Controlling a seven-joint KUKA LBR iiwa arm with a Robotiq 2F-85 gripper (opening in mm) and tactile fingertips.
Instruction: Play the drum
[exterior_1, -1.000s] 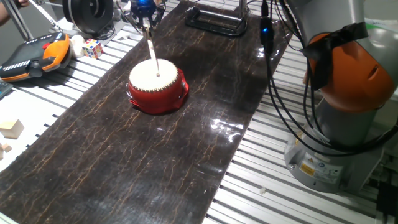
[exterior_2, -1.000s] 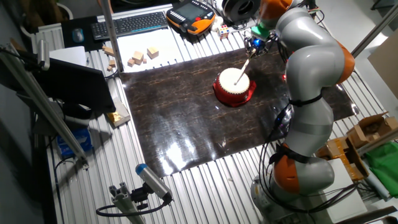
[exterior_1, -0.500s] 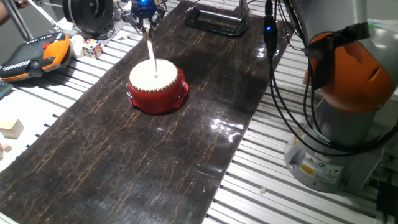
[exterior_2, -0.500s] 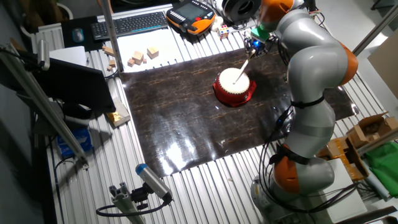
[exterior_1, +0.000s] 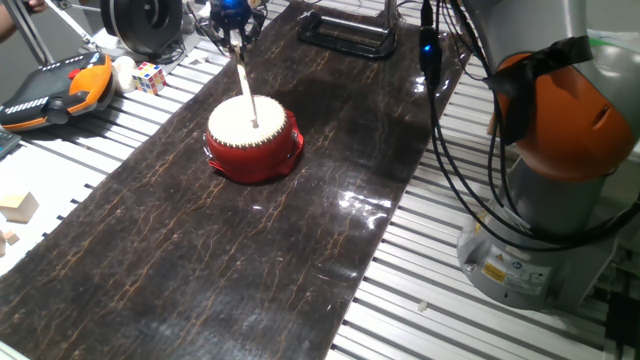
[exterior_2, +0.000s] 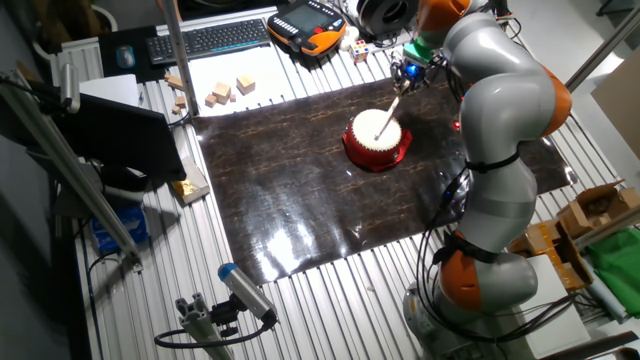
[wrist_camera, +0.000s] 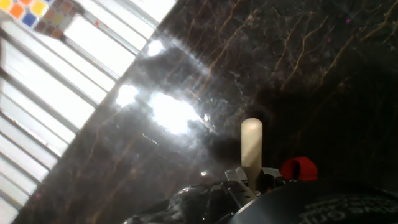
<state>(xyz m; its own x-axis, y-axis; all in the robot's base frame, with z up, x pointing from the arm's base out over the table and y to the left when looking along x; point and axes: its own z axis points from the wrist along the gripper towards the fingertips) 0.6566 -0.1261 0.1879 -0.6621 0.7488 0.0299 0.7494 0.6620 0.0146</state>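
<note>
The drum (exterior_1: 252, 143) is squat and red with a cream skin, and stands on the dark mat (exterior_1: 230, 260) at its far half. It also shows in the other fixed view (exterior_2: 377, 138). My gripper (exterior_1: 233, 33) (exterior_2: 408, 76) hangs beyond the drum's far side, shut on a thin pale wooden stick (exterior_1: 246, 88) (exterior_2: 390, 108). The stick slants down to the middle of the skin; I cannot tell whether its tip touches. In the hand view the stick's end (wrist_camera: 251, 144) stands up between my dark fingers, with a bit of red (wrist_camera: 298, 168) beside it.
An orange-and-black teach pendant (exterior_1: 55, 90), a Rubik's cube (exterior_1: 150, 77) and wooden blocks (exterior_1: 18, 207) lie left of the mat. A black frame (exterior_1: 345, 35) sits at the mat's far end. The arm's base (exterior_1: 560, 160) and cables (exterior_1: 450, 150) stand at the right.
The stick's tip has shifted very slightly over the drum skin. The drum and my gripper stay where they were.
</note>
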